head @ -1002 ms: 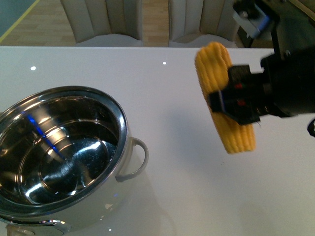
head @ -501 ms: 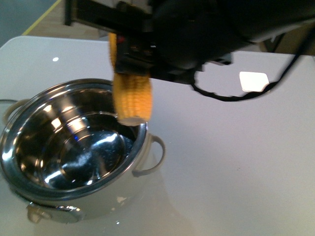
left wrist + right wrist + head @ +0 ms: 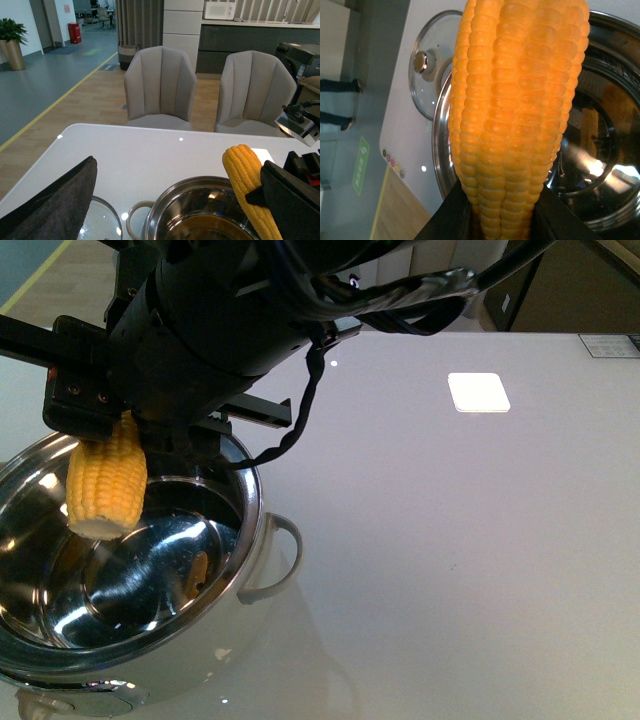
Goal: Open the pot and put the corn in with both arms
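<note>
Above the open pot [image 3: 254, 525], the right gripper [image 3: 108, 422] holds the corn [image 3: 105, 485] upright, blunt end down. In the front view, the cob hangs over the far-left part of the steel bowl, its lower end about level with the rim and clear of the floor of the pot. A faint yellow reflection shows on the inner wall. The right jaws are clenched on the cob: the right wrist view shows black fingers pressed against both sides of its lower part, with the mirrored interior behind it.

The left gripper [image 3: 178, 167] is released and holds nothing. In the left wrist view its dark padded fingers [image 3: 55, 202] stand wide apart at the edges of the picture, and it looks out across the table from the near side.

The glass lid [image 3: 426, 65] is already off. It lies flat on the white tabletop [image 3: 450, 540], knob up and just beside the pot, so the opening step looks finished. The cob is lifted and sits over the mouth, so the carry appears done too.

What is left, as I judge it, is the drop: the cob must go a little lower or simply be let go, so that it lands inside and not on the rim. After that the right arm [image 3: 230, 330], which now spans the whole pot, has to come clear.
</note>
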